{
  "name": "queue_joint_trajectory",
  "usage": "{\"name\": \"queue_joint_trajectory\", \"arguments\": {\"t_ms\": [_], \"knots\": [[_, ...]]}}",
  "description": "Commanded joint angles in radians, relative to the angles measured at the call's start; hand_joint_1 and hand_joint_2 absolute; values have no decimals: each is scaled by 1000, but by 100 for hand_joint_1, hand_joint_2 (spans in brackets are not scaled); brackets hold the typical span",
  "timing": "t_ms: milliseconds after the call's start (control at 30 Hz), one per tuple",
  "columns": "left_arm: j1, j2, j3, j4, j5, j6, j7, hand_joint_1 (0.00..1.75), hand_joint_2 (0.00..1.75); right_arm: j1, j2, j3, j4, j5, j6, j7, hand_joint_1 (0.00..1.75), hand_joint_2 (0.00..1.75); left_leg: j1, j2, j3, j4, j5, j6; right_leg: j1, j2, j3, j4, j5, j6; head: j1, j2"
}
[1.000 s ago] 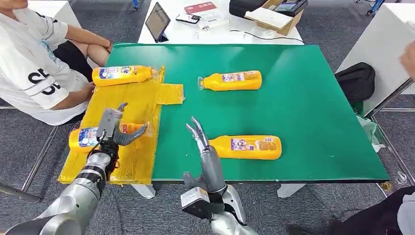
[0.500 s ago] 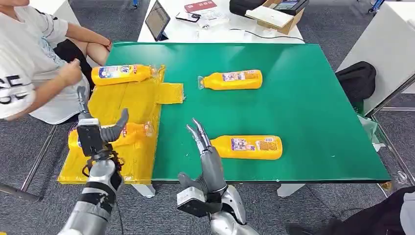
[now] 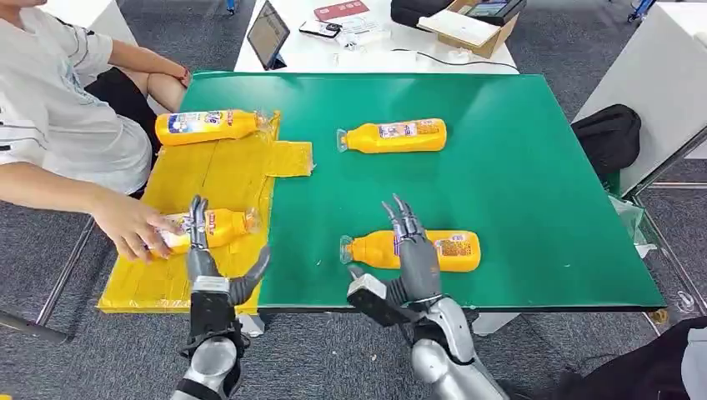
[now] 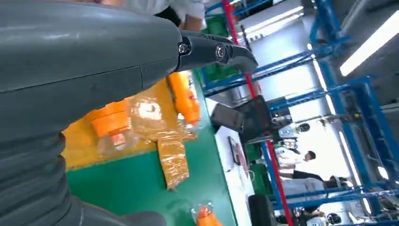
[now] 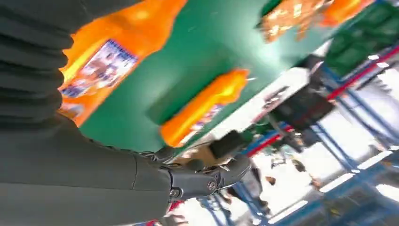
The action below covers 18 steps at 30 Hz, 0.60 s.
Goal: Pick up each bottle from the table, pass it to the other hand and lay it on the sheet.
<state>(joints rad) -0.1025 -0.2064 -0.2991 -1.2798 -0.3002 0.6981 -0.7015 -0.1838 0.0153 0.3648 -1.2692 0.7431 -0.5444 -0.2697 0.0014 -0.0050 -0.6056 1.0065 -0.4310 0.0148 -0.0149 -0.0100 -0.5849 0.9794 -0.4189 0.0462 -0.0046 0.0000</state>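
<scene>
Fingers of my right hand (image 3: 410, 254) are spread and hold nothing, poised over the near bottle (image 3: 417, 250) on the green worktop (image 3: 534, 167); left hand (image 3: 208, 271) also spread, bare. Risk: a person's hand (image 3: 129, 225) rests on the sheet bottle (image 3: 208, 227), so my left could strike it; the near bottle may roll. Far bottle (image 3: 392, 136) waits mid-worktop, another (image 3: 208, 127) tops the sheet (image 3: 225, 175); grey carpet and a white table with a tablet (image 3: 268, 36) lie beyond.

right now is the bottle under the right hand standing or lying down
Lying down. The bottle rests on its side on the green table, cap toward the yellow sheet.
</scene>
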Motion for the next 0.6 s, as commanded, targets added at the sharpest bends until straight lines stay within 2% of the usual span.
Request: {"name": "queue_joint_trajectory", "arguments": {"t_ms": [33,267,400,533,600], "knots": [[18,-5,-42,2,-54,0,3,0,175,-69,-28,-61,81,-22,83,60,0,175,0,1,2,0,-1,-1,0,1,2,0,0,-1,0,0],[27,-15,-42,4,-78,0,3,0,175,-74,-34,-61,88,-5,89,78,0,175,0,1,3,0,-1,-1,0,1,3,-1,-1,-1,0,0],[10,-3,-133,48,39,-9,3,0,175,-114,-58,-72,165,3,153,112,0,175,0,0,4,-1,-1,-1,0,1,4,-1,-1,-2,0,0],[-2,-2,-160,72,57,-4,3,0,175,-167,-65,-83,304,-1,205,120,0,175,0,0,3,-1,0,0,0,1,3,-1,0,-1,0,0],[-2,-2,-160,72,57,-4,3,0,175,-167,-65,-83,304,-1,205,120,0,175,0,0,3,-1,0,0,0,0,3,-2,0,-1,0,0]]}}
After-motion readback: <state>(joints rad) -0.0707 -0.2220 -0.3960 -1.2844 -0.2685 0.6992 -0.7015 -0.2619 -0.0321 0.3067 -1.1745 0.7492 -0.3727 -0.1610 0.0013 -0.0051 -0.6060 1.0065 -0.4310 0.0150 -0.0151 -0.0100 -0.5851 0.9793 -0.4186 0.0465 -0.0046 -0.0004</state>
